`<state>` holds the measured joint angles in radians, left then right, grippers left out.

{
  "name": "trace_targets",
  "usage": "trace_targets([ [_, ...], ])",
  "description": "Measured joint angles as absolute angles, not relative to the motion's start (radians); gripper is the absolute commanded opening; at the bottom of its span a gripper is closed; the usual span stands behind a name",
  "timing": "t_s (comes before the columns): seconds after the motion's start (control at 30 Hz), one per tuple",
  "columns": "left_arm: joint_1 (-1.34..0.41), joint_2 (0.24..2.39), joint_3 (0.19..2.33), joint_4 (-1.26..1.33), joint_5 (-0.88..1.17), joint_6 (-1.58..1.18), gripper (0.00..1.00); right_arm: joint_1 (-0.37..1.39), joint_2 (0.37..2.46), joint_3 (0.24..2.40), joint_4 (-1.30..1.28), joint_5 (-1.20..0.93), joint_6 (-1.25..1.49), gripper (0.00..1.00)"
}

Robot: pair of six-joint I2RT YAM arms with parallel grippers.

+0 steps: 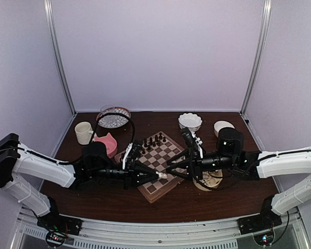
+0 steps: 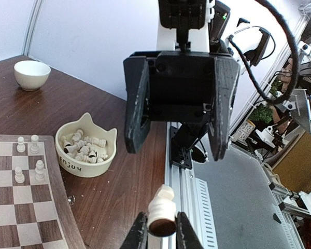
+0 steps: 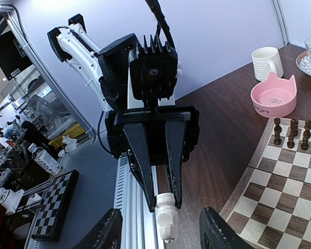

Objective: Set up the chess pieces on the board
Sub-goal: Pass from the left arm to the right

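Note:
My left gripper [image 2: 160,222] is shut on the base of one cream-white chess piece [image 2: 163,207], held lying sideways with its head pointing at the right gripper. My right gripper [image 3: 161,213] stands open facing it, its fingers [image 3: 108,233] on either side of the piece [image 3: 166,220] with gaps on both sides. In the top view both grippers meet over the near right part of the board [image 1: 156,195]. Three or more white pieces [image 2: 28,158] stand on the board [image 2: 20,207]. More pieces lie in a cream cat-ear bowl [image 2: 86,148].
Dark pieces [image 1: 153,141] stand along the board's far side. A pink cat-ear bowl [image 1: 108,143], a mug [image 1: 84,132] and a glass dish [image 1: 114,117] sit at the back left. Two white bowls [image 1: 190,121] [image 1: 223,126] sit at the back right.

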<state>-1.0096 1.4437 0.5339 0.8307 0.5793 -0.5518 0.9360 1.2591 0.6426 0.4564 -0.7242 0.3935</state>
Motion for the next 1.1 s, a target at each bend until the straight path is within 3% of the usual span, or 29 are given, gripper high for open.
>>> trace_targets([
  [0.67, -1.009, 1.491, 0.464, 1.114, 0.554, -0.612, 0.12, 0.936, 1.359, 0.642, 0.582, -0.791, 0.472, 0.42],
  [1.1, -1.009, 1.512, 0.448, 1.183, 0.538, -0.645, 0.12, 0.952, 1.372, 0.643, 0.575, -0.807, 0.429, 0.28],
])
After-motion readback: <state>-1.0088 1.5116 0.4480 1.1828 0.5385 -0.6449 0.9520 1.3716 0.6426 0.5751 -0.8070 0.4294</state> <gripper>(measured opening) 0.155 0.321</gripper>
